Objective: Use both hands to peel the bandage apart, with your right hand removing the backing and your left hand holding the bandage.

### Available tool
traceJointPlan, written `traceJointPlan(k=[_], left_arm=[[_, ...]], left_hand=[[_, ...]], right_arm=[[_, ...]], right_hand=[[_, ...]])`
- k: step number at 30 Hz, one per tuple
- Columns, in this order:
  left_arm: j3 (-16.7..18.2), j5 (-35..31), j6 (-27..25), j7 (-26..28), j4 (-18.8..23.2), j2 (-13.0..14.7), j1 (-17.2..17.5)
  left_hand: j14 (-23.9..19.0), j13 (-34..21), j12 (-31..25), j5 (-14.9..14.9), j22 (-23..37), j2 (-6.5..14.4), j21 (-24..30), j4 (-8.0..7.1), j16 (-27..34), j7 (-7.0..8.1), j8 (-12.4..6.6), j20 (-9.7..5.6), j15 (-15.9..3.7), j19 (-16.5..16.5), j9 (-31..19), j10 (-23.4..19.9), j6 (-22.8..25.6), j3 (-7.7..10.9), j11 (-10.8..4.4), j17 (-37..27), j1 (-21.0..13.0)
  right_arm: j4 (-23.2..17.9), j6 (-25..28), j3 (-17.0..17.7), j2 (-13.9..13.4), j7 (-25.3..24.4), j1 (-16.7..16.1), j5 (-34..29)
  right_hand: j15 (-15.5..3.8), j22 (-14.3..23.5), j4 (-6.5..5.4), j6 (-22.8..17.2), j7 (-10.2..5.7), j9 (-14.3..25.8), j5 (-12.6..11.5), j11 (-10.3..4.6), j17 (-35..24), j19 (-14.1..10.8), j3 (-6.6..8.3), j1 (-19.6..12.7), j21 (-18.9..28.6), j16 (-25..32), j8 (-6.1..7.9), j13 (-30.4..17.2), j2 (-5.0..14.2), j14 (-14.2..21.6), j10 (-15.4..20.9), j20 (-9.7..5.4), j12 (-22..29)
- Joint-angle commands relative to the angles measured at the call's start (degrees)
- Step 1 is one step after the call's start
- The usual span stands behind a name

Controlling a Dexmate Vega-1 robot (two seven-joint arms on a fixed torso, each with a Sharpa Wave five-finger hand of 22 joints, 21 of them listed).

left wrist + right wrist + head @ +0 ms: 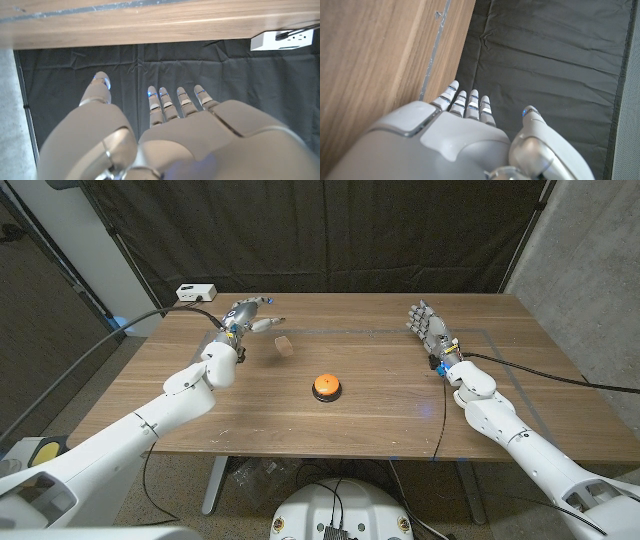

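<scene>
The bandage [285, 346] is a small tan piece on the wooden table [380, 405], left of the middle. My left hand [246, 317] hovers just behind and to the left of it, fingers stretched out and apart, holding nothing; the left wrist view shows this left hand [170, 135] with straight fingers and nothing between them. My right hand [428, 326] stands at the table's far right, fingers forward and spread, well away from the bandage. In the right wrist view the right hand [450, 140] is likewise empty, beside the table top [375, 60].
An orange round button [327, 387] sits at the table's middle, in front and to the right of the bandage. A white power strip [196, 292] lies at the back left corner, power strip [284, 39] also seen past my left fingers. Black curtains hang behind the table.
</scene>
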State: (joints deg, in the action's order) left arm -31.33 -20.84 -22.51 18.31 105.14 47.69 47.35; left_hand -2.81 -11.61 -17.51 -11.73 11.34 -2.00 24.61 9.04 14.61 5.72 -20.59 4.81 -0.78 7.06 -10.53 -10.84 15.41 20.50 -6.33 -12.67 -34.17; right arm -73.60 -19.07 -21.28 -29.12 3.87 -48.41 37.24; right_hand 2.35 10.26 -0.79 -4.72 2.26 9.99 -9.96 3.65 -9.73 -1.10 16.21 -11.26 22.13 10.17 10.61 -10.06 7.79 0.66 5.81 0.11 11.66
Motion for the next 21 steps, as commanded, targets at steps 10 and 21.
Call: traceJointPlan(k=[10,21], left_arm=[[-5.6,-8.4,-8.3,-14.9,3.3,4.4,-6.2],[-8.6,-13.1,-9.0,-23.0,3.2,5.5,-9.5]], left_hand=[[3.1,-0.5,1.2,-0.9,0.2,-0.6,-0.1,-0.03,-1.7,-1.43,-1.46,-1.51,-1.81,-0.1,-0.3,1.8,5.7,0.12,0.47,-0.6,-3.2],[7.2,-0.6,2.9,-1.4,0.1,-2.2,-0.7,-0.14,-3.3,-1.02,-0.24,-2.33,-1.82,0.9,-0.4,4.9,4.8,-0.71,0.82,-0.1,-4.6]], right_arm=[[2.3,-0.9,-0.2,0.9,1.0,1.3,0.1],[2.0,-0.9,0.0,0.8,0.6,1.2,0.1]], right_hand=[[0.17,0.2,0.27,-0.4,0.18,0.3,-0.3,0.13,-0.2,-0.4,-0.04,-0.4,-0.4,0.3,0.28,-0.2,-0.14,0.3,0.6,0.02,0.2],[0.19,0.2,0.28,-0.4,0.17,0.3,-0.3,0.1,-0.2,-0.5,-0.07,-0.4,-0.5,0.3,0.25,-0.2,-0.12,0.3,0.6,0.01,0.1]])
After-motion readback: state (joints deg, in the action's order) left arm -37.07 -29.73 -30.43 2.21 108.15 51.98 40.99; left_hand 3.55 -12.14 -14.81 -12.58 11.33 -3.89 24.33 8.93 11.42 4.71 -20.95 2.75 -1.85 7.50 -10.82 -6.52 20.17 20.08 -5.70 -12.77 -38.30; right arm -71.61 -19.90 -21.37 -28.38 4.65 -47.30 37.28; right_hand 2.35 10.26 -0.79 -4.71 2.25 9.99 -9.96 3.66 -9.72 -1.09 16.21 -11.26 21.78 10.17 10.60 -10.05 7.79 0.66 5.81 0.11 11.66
